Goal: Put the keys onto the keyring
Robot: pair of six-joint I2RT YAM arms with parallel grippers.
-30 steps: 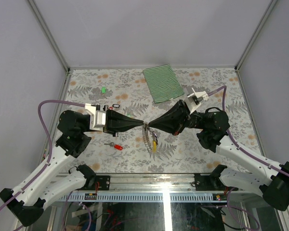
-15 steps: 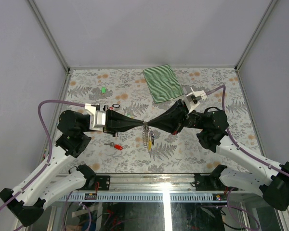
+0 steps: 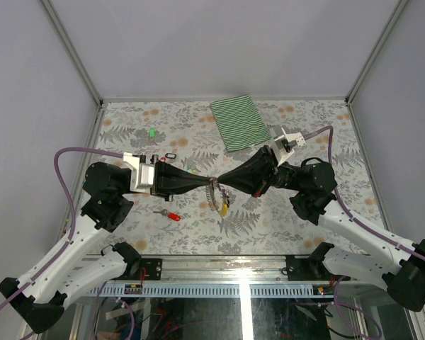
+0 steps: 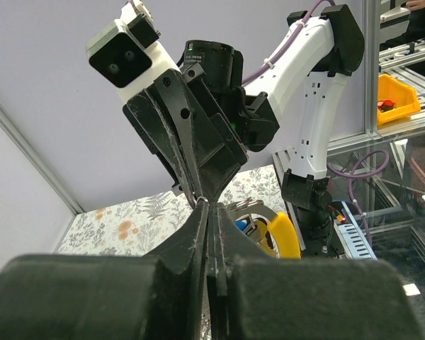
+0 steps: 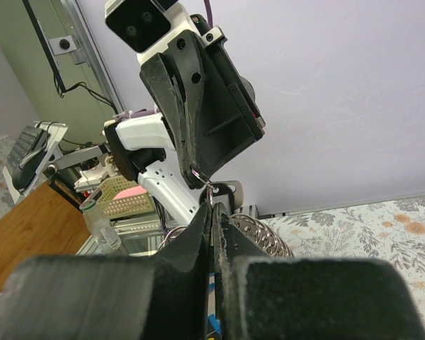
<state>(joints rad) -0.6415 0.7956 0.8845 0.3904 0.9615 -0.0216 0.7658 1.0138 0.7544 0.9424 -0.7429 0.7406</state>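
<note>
The keyring (image 3: 213, 191) hangs in the air over the middle of the table (image 3: 290, 223), right where your two grippers meet tip to tip. Your left gripper (image 3: 210, 185) reaches in from the left with its fingers pressed flat together. In the right wrist view a small loop of the ring's wire sticks out from between those tips, so that gripper is pinching the ring. Your right gripper (image 3: 219, 181) comes in from the right, also squeezed narrow, with its tips against the same bit of wire. It grips the ring itself, not a key on it.

Below the meeting point a small bunch dangles from the ring. It has a yellow tag (image 3: 224, 210) lowest, a blue tag (image 4: 245, 227) just beside it, and silvery metal between them that is too tangled to sort out.

Other keys lie loose on the table to your left. A red-tagged key (image 3: 171, 215) is nearest, below the left gripper. A black-tagged key (image 3: 171, 156) is just behind the left wrist, and a green tag (image 3: 151, 132) sits farther back. The striped cloth (image 3: 239, 123) lies folded at the far edge, well apart from the ring.
</note>
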